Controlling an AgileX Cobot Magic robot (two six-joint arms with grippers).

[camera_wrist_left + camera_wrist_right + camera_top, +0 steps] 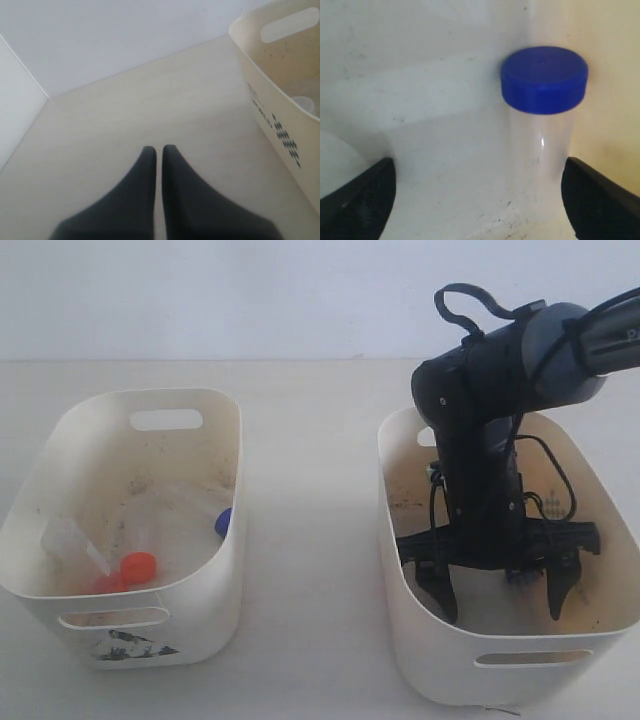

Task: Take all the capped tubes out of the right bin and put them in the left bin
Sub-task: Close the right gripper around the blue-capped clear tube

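My right gripper (pixel 502 608) reaches down into the right bin (pixel 415 635), open wide. Between its fingers (pixel 600 200) a clear capped tube with a blue cap (pixel 544 80) lies on the bin floor, close to one finger and not gripped. The exterior view hides that tube behind the gripper. The left bin (pixel 55 600), with the dark smudge on its front, holds three capped tubes: two with orange caps (pixel 139 566) and one with a blue cap (pixel 222 521). My left gripper (pixel 159 150) is shut and empty above bare table, apart from the left bin (pixel 270 107).
The two bins stand side by side on a pale table (pixel 310 570) with a strip of bare surface between them. A white wall (pixel 250 290) runs behind. The right arm's dark body (pixel 480 440) and its cables fill much of the right bin.
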